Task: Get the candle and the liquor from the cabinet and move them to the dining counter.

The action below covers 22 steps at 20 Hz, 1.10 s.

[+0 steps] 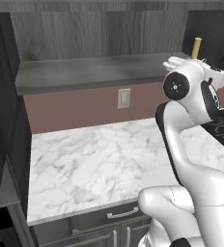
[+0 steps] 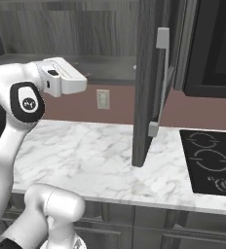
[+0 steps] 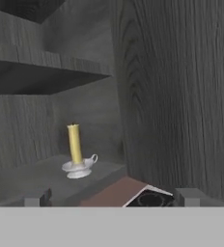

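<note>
Grey wood-grain cabinet point(image 1: 99, 29) spans the far side of the left base view, shelf open, above a maroon backsplash point(image 1: 75, 108) with an outlet point(image 1: 124, 98) and a white veined marble counter point(image 1: 99, 164). Candle point(image 1: 197, 48) pokes up just behind the arm's wrist at far right, upright, tan, its base hidden by the arm; gripper itself is behind the wrist here, fingers not visible. Right base view: hand reaches toward the open shelf at left, cabinet door point(image 2: 151, 82) swung open edge-on in the middle, silver bar handle point(image 2: 160, 82) on it, black cooktop point(image 2: 212, 163) at right on the same marble; fingers hidden again, can't read the jaws from this side. Hand view: candle point(image 3: 75, 144) stands on the cabinet shelf ahead and a bit left of centre, well apart from the gripper point(image 3: 111, 197), long axis vertical, slim smooth yellow cylinder in a small silvery saucer holder with a loop handle to its right. Fingertips point(image 3: 36, 198) sit far apart at the bottom edge, jaws spread wide, nothing between them. Open cabinet door runs close on the right. My read: straight advance, shifted slightly left, would put the fingers either side of the stick. Liquor: can't spot it.
</note>
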Tool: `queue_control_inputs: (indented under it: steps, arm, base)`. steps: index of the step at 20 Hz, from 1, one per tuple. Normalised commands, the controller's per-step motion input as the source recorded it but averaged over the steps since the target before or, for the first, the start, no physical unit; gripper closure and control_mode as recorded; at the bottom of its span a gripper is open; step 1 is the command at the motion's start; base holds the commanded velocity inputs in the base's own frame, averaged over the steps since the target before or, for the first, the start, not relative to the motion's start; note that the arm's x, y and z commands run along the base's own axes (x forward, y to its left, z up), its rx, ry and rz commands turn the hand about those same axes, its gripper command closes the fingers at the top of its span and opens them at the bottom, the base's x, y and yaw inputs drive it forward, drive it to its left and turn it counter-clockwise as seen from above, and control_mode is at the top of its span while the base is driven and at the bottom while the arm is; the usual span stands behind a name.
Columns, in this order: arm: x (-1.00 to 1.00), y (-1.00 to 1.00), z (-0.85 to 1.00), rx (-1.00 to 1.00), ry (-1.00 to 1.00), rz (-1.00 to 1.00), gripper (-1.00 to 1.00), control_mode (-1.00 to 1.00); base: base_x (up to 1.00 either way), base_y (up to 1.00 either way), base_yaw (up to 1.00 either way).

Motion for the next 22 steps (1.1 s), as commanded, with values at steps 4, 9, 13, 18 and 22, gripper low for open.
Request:
queue_control_inputs:
  steps: [4, 9, 13, 18, 22]
  arm:
    - [0.25, -0.24, 0.08, 0.00, -0.02, 0.00, -1.00, -1.00]
    - [0.29, -0.24, 0.00, 0.00, -0.02, 0.00, -1.00, -1.00]
    - [0.37, -0.24, -0.03, 0.00, 0.00, 0.00, -1.00, -1.00]
    - [0.34, -0.21, -0.10, 0.00, -0.05, 0.00, -1.00, -1.00]
    - [0.29, -0.17, -0.19, 0.00, -0.09, 0.00, -1.00, -1.00]
  base:
    - [0.00, 0.00, 0.00]
    - [0.00, 0.00, 0.00]
    - [0.00, 0.00, 0.00]
    - [0.00, 0.00, 0.00]
    - [0.00, 0.00, 0.00]
